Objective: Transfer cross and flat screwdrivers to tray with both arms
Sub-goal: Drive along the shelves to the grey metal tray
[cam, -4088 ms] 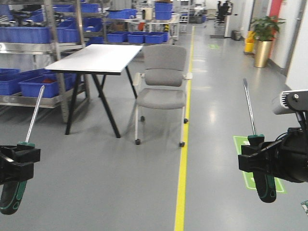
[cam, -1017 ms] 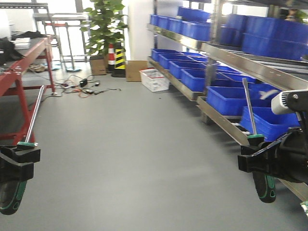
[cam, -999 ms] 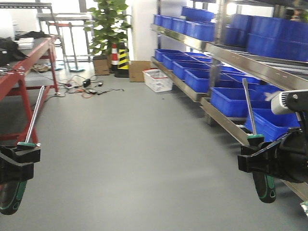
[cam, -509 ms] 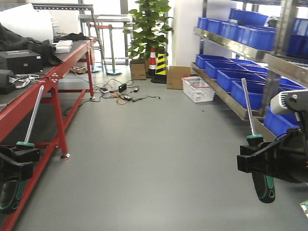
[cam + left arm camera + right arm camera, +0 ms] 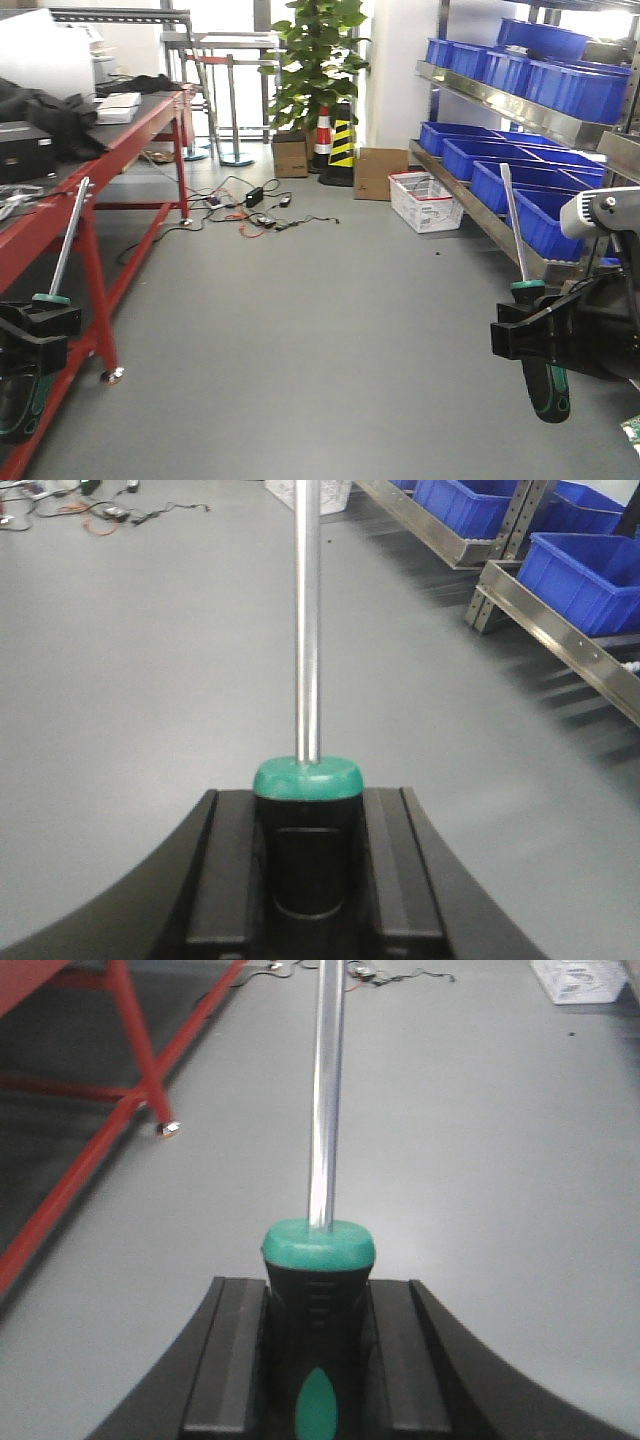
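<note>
Going from the left: the left tool (image 5: 38, 330) is clamped tight on the black-and-green handle of one screwdriver (image 5: 66, 240). It sits right by the near end of the red bench (image 5: 130, 130), with the steel shaft pointing up and leaning a little toward the open floor. The left wrist view shows the handle pinched snug between both jaws.

Well away from the red bench, across the open grey floor (image 5: 300, 330), the right tool (image 5: 530, 335) has the same firm hold on the other screwdriver (image 5: 513, 225). Its shaft is up and the butt of the handle hangs below the jaws. Farthest from the bench are the shelves of blue bins (image 5: 500, 175).

Progress-wise, I'd say the pickup half is done, since both drivers are in hand. The grey tray isn't in any view though, so nothing's delivered yet. What's left is reaching the tray, setting both down in it and letting go. Can't tell which one is cross and which is flat, the tips are too small.
</note>
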`<state>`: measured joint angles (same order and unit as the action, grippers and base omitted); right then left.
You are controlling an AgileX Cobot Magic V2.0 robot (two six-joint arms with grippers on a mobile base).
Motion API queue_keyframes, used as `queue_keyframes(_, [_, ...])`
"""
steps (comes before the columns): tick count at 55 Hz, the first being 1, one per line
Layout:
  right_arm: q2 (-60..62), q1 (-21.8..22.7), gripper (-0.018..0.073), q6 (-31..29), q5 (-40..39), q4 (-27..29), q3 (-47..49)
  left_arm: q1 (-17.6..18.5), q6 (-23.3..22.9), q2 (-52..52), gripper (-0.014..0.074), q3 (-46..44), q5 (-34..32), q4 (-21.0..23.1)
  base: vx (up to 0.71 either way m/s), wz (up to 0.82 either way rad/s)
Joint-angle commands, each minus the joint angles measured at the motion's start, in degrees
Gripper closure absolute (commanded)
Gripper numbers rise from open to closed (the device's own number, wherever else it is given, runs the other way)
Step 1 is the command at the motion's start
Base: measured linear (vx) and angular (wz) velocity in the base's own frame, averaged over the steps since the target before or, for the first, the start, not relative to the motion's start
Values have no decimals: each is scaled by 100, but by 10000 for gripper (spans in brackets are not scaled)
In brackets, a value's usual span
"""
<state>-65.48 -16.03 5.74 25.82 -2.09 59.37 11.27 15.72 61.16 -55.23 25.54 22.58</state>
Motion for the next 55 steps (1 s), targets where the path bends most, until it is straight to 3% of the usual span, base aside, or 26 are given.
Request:
queue_keyframes(1, [122, 15, 567, -11, -519, -36, 181, 26, -54, -121, 594, -173, -492, 131, 59, -25])
queue_keyframes(24, [110, 15, 567, -11, -519, -36, 181, 26, -54, -121, 594, -173, -492, 131, 56, -44])
queue_keyframes(55, [110, 15, 567, -11, -519, -36, 181, 26, -54, -121, 594, -173, -492, 131, 46, -76])
